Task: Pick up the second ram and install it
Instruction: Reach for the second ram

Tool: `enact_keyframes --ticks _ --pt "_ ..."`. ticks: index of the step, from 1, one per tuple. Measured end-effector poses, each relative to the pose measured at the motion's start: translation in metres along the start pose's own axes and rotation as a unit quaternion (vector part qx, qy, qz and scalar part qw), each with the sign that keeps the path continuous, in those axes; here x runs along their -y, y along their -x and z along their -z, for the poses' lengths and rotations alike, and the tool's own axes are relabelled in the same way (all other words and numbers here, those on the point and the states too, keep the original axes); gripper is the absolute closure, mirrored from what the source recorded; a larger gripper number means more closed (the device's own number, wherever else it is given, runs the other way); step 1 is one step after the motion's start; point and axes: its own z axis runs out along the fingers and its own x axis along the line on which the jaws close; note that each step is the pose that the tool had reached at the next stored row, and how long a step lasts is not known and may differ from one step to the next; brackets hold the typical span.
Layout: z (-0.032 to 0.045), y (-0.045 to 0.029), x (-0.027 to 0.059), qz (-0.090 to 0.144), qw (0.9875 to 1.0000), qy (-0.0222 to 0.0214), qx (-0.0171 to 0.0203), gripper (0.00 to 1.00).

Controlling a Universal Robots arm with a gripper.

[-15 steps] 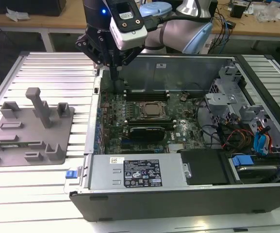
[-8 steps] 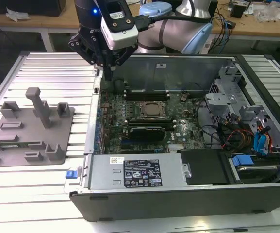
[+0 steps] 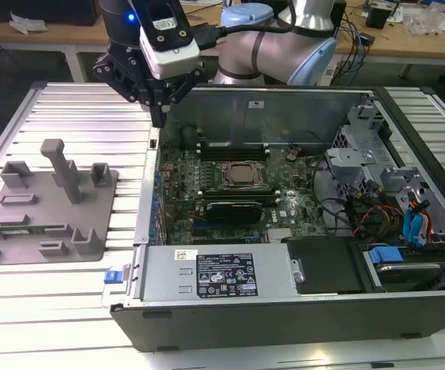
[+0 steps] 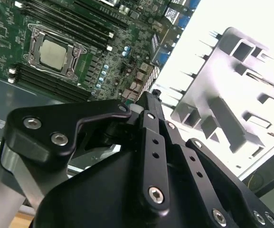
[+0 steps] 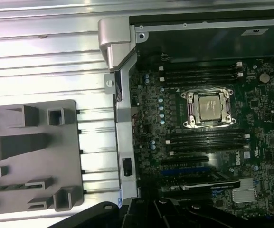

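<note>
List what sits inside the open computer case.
A green motherboard with its CPU socket between dark memory slots, a black card, cables and drive bays. The labelled power supply hides whatever lies under it.

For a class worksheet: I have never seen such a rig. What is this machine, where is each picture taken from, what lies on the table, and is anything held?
The machine is a robot arm ending in a black pincer. The exterior view comes from a camera standing apart from the arm; both wrist views come from cameras riding on the arm. On the ribbed metal table lies an open computer case, its green motherboard and processor socket exposed. To the exterior view's left of it sits a grey moulded holder with slots and posts. The pincer hangs above the case wall nearest the holder. I cannot tell whether it holds anything. A thin dark strip in one holder slot may be a memory stick, but that is uncertain.
</note>
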Motion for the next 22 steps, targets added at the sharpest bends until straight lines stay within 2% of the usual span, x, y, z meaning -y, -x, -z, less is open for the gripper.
enact_keyframes --ticks 3,7,11,15,18,21,22 --pt "0.0002 -0.0088 0.0007 0.0 1.0 0.0 0.0 0.92" --pt "0.0007 -0.0272 0.002 0.0 1.0 0.0 0.0001 0.92" --pt "0.0011 -0.0506 0.0038 0.0 1.0 0.0 0.0003 0.92" --pt "0.0015 -0.0695 0.0052 0.0 1.0 0.0001 0.0003 0.92" --pt "0.0017 -0.0783 0.0058 0.0 1.0 0.0 0.0003 0.92" --pt "0.002 -0.0937 0.007 0.0 1.0 0.0001 0.0003 0.92" --pt "0.002 -0.096 0.0072 0.0 1.0 0.0 0.0003 0.92"
